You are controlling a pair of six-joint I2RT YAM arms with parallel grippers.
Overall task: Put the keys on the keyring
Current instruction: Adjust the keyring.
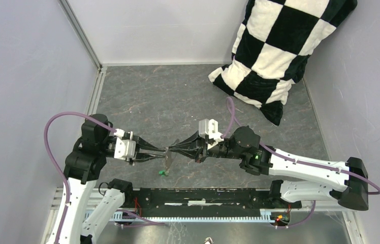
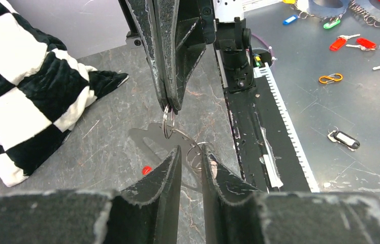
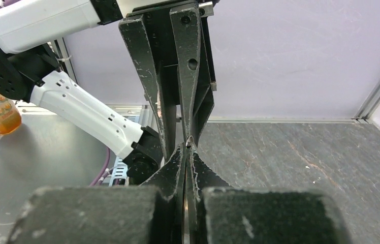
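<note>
My left gripper (image 1: 158, 151) reaches in from nine o'clock, its jaws a narrow slot around a wire loop of the keyring (image 2: 196, 152); I cannot tell whether they bite it. The keyring hangs between my arms. My right gripper (image 1: 175, 148), coming from three o'clock, has its jaws pressed tight on the small ring. I judge this a steadying step, with the green key already threaded. The green key (image 1: 163, 173) hangs from the keyring at six o'clock, the red key (image 2: 146, 170) nearby. Next, one gripper must release and fetch a key. The checkered pillow (image 1: 274, 51) at one o'clock sits well apart.
</note>
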